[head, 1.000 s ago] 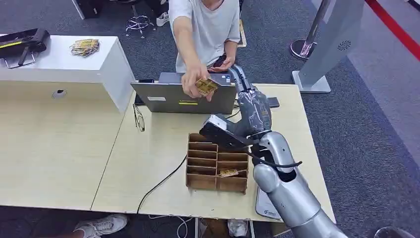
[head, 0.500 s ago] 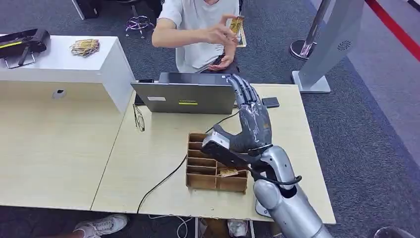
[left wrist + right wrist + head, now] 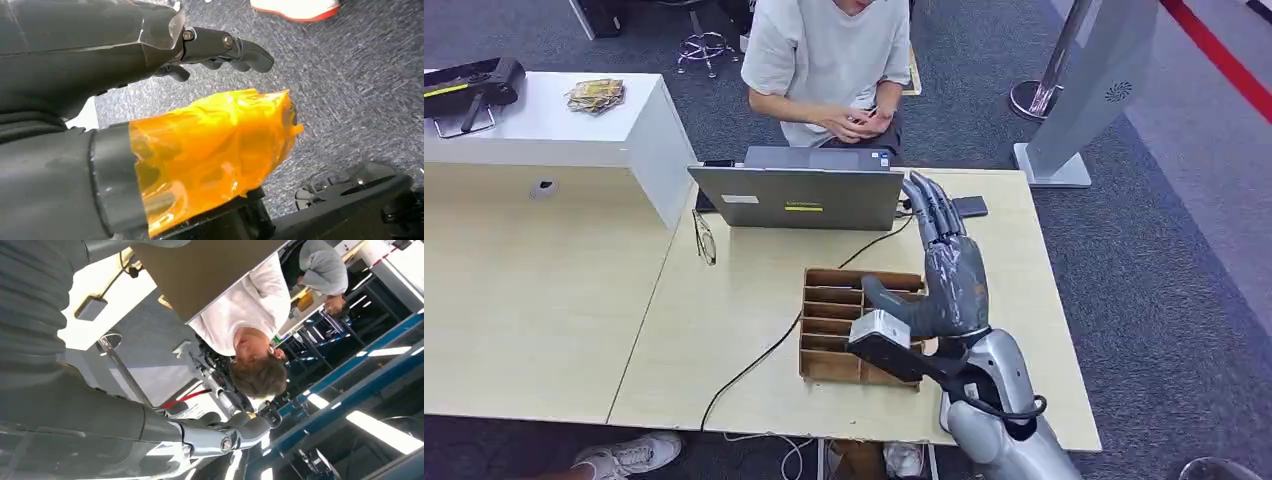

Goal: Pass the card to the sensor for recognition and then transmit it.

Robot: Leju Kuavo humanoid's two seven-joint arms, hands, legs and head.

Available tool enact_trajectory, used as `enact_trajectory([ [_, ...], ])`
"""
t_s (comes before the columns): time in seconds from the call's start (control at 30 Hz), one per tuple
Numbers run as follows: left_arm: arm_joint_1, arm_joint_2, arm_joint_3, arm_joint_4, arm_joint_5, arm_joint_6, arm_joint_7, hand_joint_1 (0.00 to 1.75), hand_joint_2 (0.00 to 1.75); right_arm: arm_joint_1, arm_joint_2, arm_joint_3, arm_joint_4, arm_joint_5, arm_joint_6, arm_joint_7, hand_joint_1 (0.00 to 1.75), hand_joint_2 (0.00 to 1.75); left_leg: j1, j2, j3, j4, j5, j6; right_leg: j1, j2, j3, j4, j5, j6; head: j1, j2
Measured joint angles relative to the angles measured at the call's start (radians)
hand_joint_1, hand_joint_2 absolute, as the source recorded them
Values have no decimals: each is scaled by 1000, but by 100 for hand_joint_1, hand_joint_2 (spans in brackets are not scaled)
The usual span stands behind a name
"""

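My right hand (image 3: 949,270) hovers open over the table just right of the brown card organizer (image 3: 824,280), fingers stretched toward the grey laptop (image 3: 799,197), and it holds nothing. Its dark fingers (image 3: 220,435) also stand apart in the right wrist view. A seated person (image 3: 829,50) behind the laptop keeps both hands (image 3: 854,122) together at the lap; I cannot make out the card there. A stack of cards (image 3: 596,95) lies on the white counter (image 3: 574,140) beside a black device (image 3: 469,80). My left hand (image 3: 100,65) hangs over carpet, its thumb (image 3: 215,145) wrapped in orange tape, and holds nothing.
A black cable (image 3: 754,365) runs across the table from the laptop to the front edge. Glasses (image 3: 705,238) lie left of the laptop and a small dark card sensor to its right. A grey sign stand (image 3: 1084,90) is on the carpet at the far right.
The person took the card from beside my right fingertips, lifted it, then lowered both hands to the lap. My right hand has drawn back toward me, staying open.
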Motion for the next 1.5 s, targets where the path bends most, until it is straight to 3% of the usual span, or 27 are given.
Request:
enact_trajectory([
  [1.5,-13,-1,0,-1,-27,-11,2,0,0,-5,-18,46,205,134,36,64,0,175,0,0,0,0,0,0,0,0,0,0,0,0,0,0],
])
